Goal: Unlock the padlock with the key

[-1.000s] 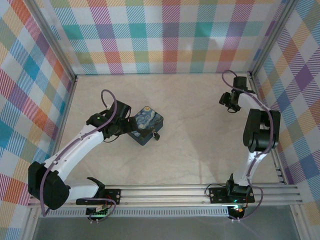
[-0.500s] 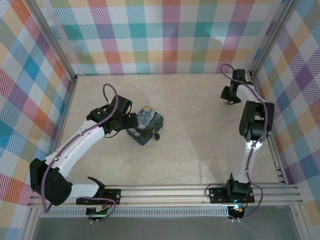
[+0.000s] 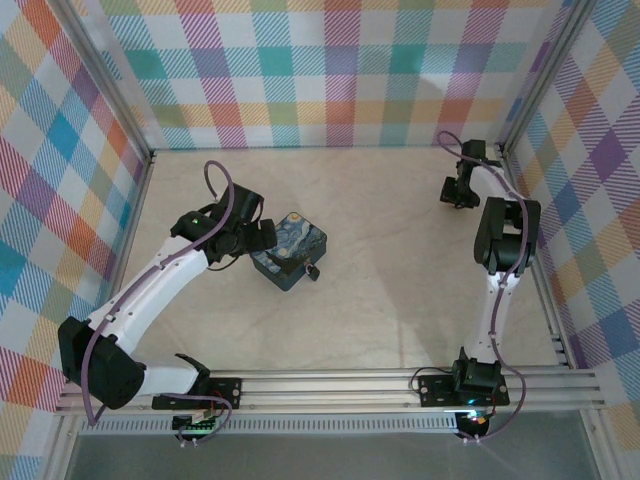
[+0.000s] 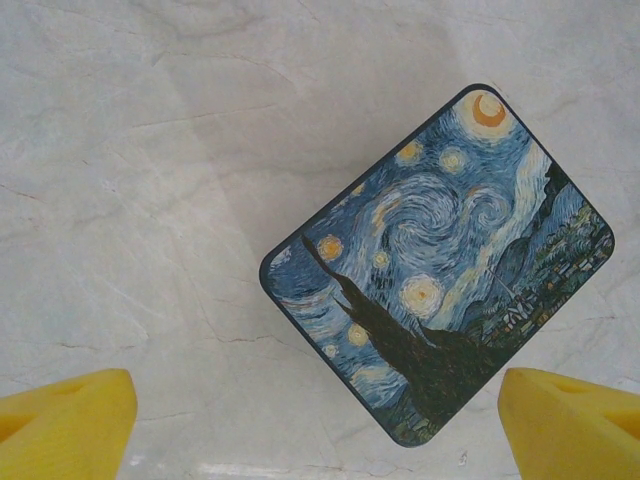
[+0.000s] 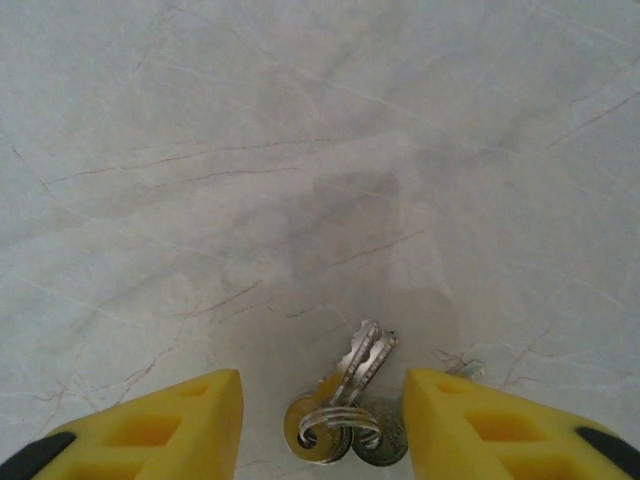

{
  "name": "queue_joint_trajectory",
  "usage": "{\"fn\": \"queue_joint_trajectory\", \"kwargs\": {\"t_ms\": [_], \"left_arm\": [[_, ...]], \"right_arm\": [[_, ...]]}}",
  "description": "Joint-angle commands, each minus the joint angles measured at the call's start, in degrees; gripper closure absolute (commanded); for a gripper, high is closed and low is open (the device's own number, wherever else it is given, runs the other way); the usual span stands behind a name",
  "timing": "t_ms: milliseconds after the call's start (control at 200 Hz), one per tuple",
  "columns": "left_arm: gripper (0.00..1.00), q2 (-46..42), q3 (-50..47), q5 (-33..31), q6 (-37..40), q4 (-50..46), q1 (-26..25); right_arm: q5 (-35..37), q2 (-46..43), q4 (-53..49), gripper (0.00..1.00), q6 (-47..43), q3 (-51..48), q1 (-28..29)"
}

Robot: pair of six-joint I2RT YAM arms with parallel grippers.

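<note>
The tiny dark padlock (image 3: 312, 270) hangs at the near right corner of the starry-night box (image 3: 292, 248). My left gripper (image 3: 262, 238) hovers at the box's left side. In the left wrist view its yellow fingers (image 4: 65, 425) stand wide apart, open above the bare table, with the box (image 4: 440, 270) ahead and to the right. A silvery key (image 5: 358, 365), joined to a second one on a small ring, lies flat on the table. My right gripper (image 5: 320, 420) is open around it, one yellow finger (image 5: 170, 420) on each side, not touching. That gripper (image 3: 455, 192) is at the back right.
The checked walls and an aluminium corner post (image 3: 520, 110) stand close behind and beside the right gripper. The pale marble-look tabletop (image 3: 400, 270) lies open between the two arms. A metal rail (image 3: 330, 385) runs along the near edge.
The right arm has stretched farther toward the back right corner, its gripper shifting slightly. The left gripper has edged up and toward the box's left side. Box and padlock have not moved.
</note>
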Motion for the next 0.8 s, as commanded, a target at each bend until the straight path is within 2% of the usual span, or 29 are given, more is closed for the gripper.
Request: {"fn": "queue_joint_trajectory", "kwargs": {"t_ms": [0, 280, 350, 585, 795], "left_arm": [[0.07, -1.48, 1.73, -1.03, 1.60, -2.47, -0.43], [0.06, -2.70, 1.37, -2.23, 1.99, -2.78, -0.43], [0.06, -2.74, 1.37, -2.34, 2.07, -2.73, -0.43], [0.06, -3.67, 0.17, -1.49, 1.32, -1.69, -0.39], [0.07, -5.49, -1.52, 0.39, 0.63, -0.72, -0.43]], "right_arm": [[-1.66, 1.74, -3.42, 0.59, -0.35, 1.69, -0.49], [-1.65, 1.26, -2.96, 0.75, -0.20, -0.19, -0.51], [-1.89, 0.22, -2.96, 0.76, -0.16, -1.25, -0.49], [-4.13, -6.18, -1.23, 0.87, 1.07, -8.12, -0.40], [-8.02, -14.69, 2.02, 0.95, 2.99, -18.93, 0.57]]}}
